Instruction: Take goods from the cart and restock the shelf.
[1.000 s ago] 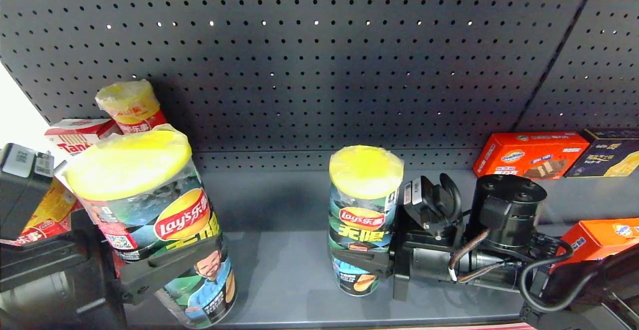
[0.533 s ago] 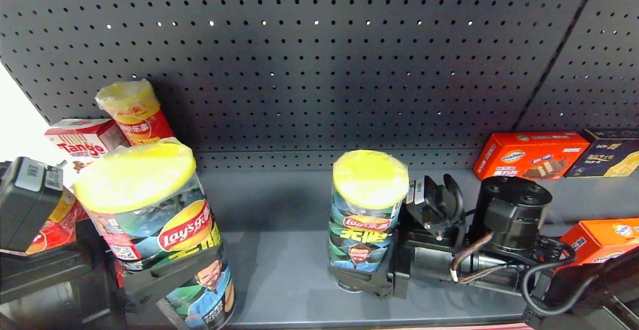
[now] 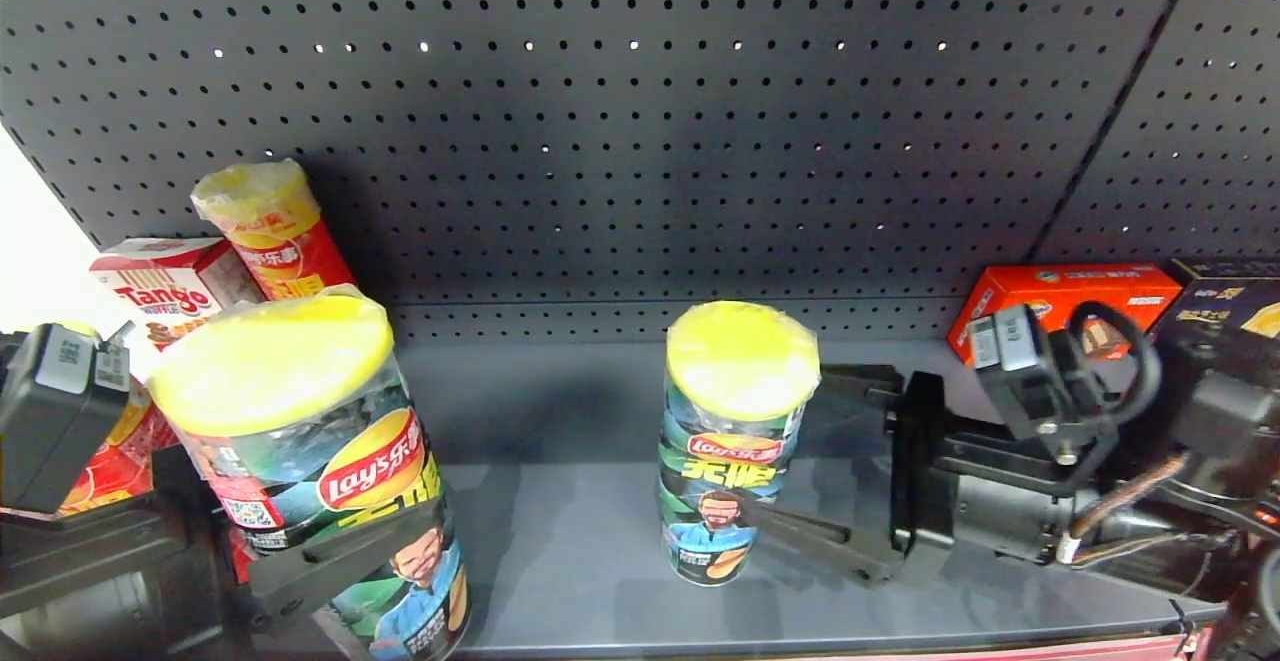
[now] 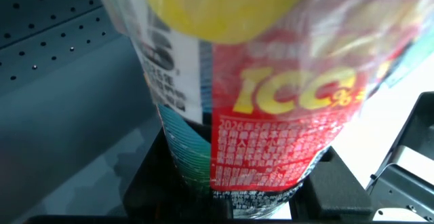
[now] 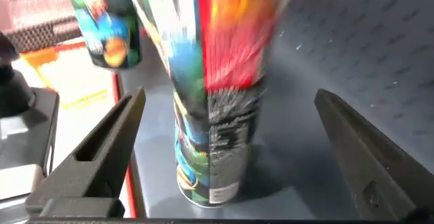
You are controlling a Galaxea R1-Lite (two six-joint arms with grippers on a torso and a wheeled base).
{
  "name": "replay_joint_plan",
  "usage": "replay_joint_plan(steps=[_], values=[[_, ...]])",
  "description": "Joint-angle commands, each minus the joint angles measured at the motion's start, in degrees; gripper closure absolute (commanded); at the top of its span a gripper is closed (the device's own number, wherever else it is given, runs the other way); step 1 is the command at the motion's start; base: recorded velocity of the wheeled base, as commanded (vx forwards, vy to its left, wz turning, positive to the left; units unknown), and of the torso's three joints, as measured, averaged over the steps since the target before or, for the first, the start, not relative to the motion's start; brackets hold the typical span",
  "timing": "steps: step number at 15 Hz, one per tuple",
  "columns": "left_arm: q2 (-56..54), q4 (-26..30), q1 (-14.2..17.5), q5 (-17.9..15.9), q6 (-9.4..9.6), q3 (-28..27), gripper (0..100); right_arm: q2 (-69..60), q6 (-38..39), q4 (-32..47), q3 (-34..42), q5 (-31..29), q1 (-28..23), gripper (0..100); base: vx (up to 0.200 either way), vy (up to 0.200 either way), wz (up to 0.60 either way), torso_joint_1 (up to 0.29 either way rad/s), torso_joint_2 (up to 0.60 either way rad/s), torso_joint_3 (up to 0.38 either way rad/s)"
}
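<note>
A yellow-lidded chips can (image 3: 737,441) stands upright on the dark shelf (image 3: 580,551) near its middle. My right gripper (image 3: 790,446) is open just right of it, one finger on either side and apart from the can. In the right wrist view the can (image 5: 217,115) stands between the spread fingers (image 5: 102,163). At the shelf's front left, my left gripper (image 3: 275,526) is shut on a second, similar chips can (image 3: 300,441), held tilted. Seen from the left wrist, that can (image 4: 258,102) sits clamped in the gripper (image 4: 244,200).
A red chips can (image 3: 270,226) and a wafer box (image 3: 170,286) stand at the back left. Orange boxes (image 3: 1060,296) and a dark box (image 3: 1225,311) lie at the back right. A pegboard wall (image 3: 640,121) closes the rear. Bare shelf lies between the two cans.
The right gripper set the middle can down on the shelf, opened, and drew back to the right. The left arm's can sank slightly.
</note>
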Motion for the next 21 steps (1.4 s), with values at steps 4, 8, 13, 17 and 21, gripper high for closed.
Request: replay_joint_plan(steps=[4,8,13,17,21], values=[[-0.56,0.00,0.00,0.08,0.08,-0.05,100,-23.29,0.05,12.88,3.94,-3.90,-5.19,0,0.000,0.000,0.00,0.000,0.00,0.000],[-0.73,-0.35,0.00,0.08,0.17,-0.14,100,-43.68,3.39,26.77,12.20,-20.33,-6.95,0,0.000,0.000,0.00,0.000,0.00,0.000],[-0.73,-0.53,-0.26,-0.10,0.34,-1.63,100,-65.39,6.46,39.60,24.33,-36.07,-7.13,0,0.000,0.000,0.00,0.000,0.00,0.000],[-3.37,0.00,-0.35,0.17,0.34,-0.75,100,-81.21,8.13,53.58,27.67,-42.39,-9.32,0,0.000,0.000,0.00,0.000,0.00,0.000],[-5.04,0.00,-0.35,0.43,0.43,0.04,100,-90.88,8.49,65.35,26.97,-42.83,-13.01,0,0.000,0.000,0.00,0.000,0.00,0.000]])
